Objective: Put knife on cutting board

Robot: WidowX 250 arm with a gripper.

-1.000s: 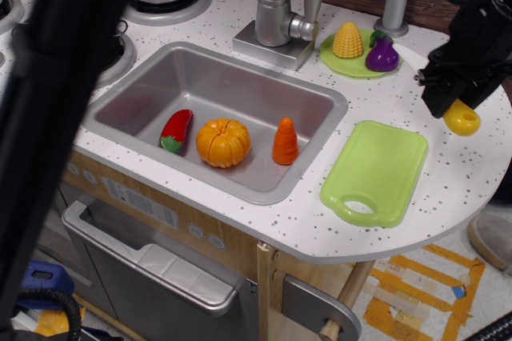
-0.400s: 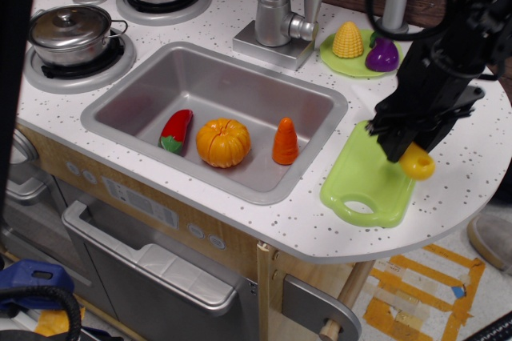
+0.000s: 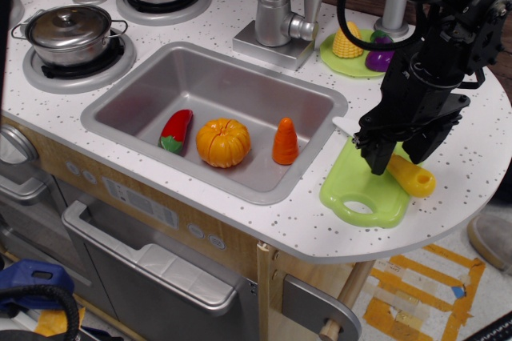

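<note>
Claw (image 3: 398, 151) hangs low over the board (image 3: 362, 189), fingers spread, gripping nothing. Knife (image 3: 410, 175) lies flat on the board directly beneath the claw: yellow handle toward the worktop (image 3: 472, 161) edge, white blade tip showing on the claw's sink (image 3: 144, 113) side.

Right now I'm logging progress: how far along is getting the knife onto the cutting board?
Nearly done. The knife lies across the cutting board, yellow handle at the right edge, white blade tip poking past the upper left. The pincer is spread open just above it, so release looks done. Left: lift the arm away.
</note>
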